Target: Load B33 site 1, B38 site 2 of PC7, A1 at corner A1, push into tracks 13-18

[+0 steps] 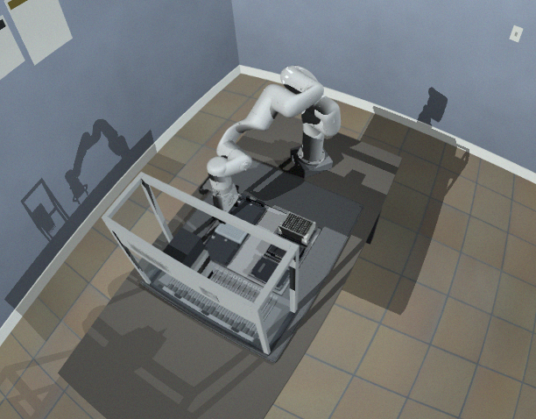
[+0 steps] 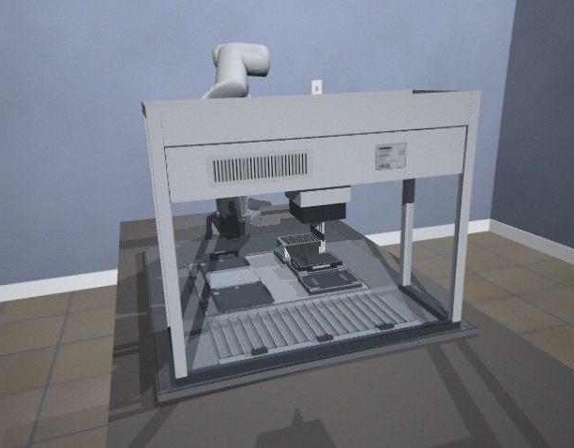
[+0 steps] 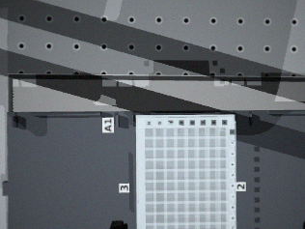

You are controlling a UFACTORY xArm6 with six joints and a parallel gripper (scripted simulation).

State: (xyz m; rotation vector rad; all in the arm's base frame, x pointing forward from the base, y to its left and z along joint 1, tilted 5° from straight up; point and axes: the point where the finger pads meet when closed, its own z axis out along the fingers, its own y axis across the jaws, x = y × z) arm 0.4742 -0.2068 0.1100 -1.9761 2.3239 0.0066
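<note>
Released tool above PC7, holding nothing

The tool (image 2: 233, 226) hangs spread wide; the 96-well plate B38 (image 3: 185, 173) sits directly beneath on site 2 of carrier PC7 (image 3: 63, 168), while B33 (image 2: 315, 261) lies off to one side, long axis across the nests.

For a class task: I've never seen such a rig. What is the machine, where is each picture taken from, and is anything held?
A white robot arm reaches into a grey lab instrument's frame. One picture looks down from high up, one faces the instrument from opposite the arm, and one looks down from the wrist. On the deck lie a dark carrier bearing a pale well plate, a deep-well block and ridged rails. The gripper is open, holding nothing.
</note>
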